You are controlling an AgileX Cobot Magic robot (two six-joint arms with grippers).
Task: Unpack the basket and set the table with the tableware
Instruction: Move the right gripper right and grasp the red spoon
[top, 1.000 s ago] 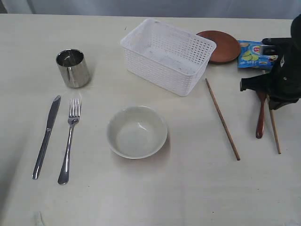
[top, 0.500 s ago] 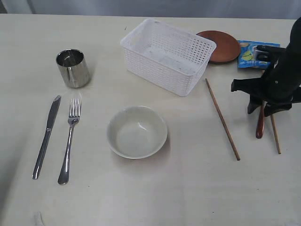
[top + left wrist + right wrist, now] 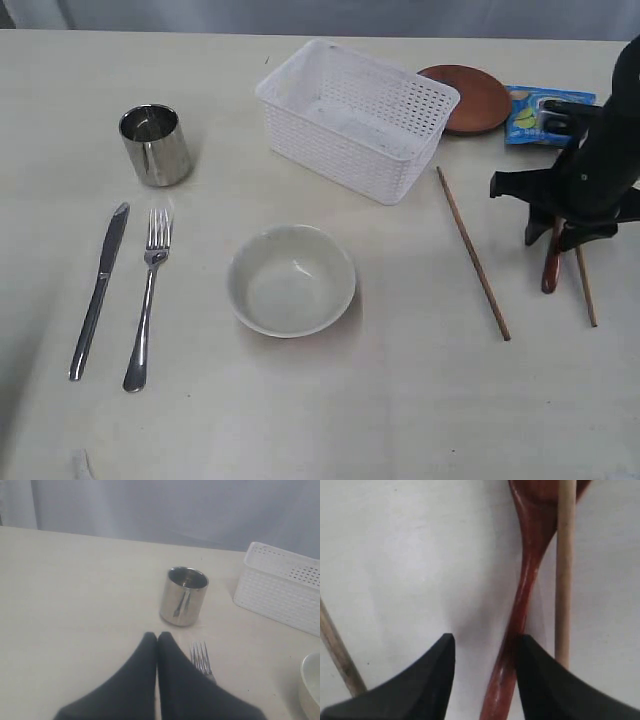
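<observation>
Where the desk (image 3: 300, 430) lies nearest, the knife (image 3: 98, 290) and fork (image 3: 148, 300) are laid side by side at nine o'clock of the bowl (image 3: 291, 280), which is set upright. The left gripper (image 3: 157, 636) is seen pressed together just short of the fork's tines. At three o'clock of the bowl one chopstick (image 3: 473, 253) is laid alone. Further that way the right gripper (image 3: 484, 640) is held spread, low over the spoon (image 3: 551, 270), whose handle is found between its fingers, close to one; the second chopstick (image 3: 586, 290) is laid along the spoon. The cup (image 3: 156, 145) is stood at ten o'clock. The basket (image 3: 355, 120) is set upright at one o'clock, with the plate (image 3: 480, 98) and blue packet (image 3: 535, 115) beyond at two o'clock.
</observation>
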